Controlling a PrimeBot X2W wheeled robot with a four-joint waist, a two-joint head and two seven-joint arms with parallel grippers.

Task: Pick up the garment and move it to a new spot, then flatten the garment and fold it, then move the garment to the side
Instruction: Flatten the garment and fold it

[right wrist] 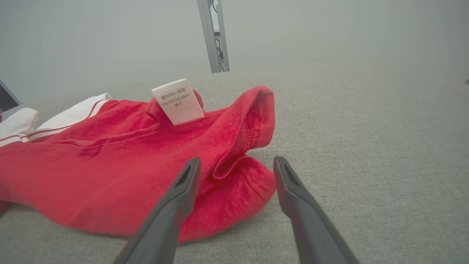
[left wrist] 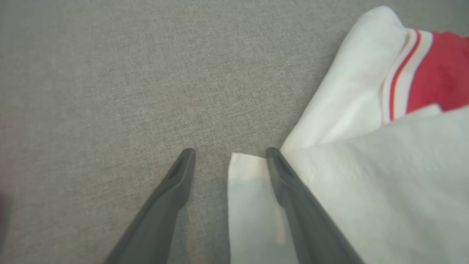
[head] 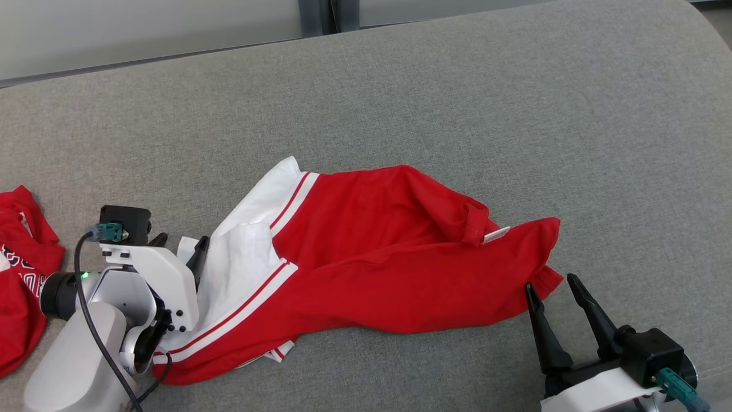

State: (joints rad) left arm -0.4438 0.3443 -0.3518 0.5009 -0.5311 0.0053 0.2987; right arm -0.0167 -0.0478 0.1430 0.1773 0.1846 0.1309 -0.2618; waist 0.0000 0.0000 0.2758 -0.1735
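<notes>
A red garment [head: 377, 257] with white, red-striped ends lies crumpled across the grey cushion [head: 457, 103]. My left gripper [head: 180, 247] is open at the garment's white left end; in the left wrist view a white fabric corner [left wrist: 245, 176] lies between its open fingers [left wrist: 230, 152]. My right gripper [head: 552, 281] is open at the garment's right red corner [right wrist: 242, 190], which sits between its fingers [right wrist: 236, 161] in the right wrist view. A white care label [right wrist: 177, 101] stands up from the red cloth.
A second red garment [head: 23, 274] with white lettering lies at the cushion's left edge. The grey cushion stretches wide behind and to the right of the garment. A pale wall and a grey post [right wrist: 214, 36] stand beyond its far edge.
</notes>
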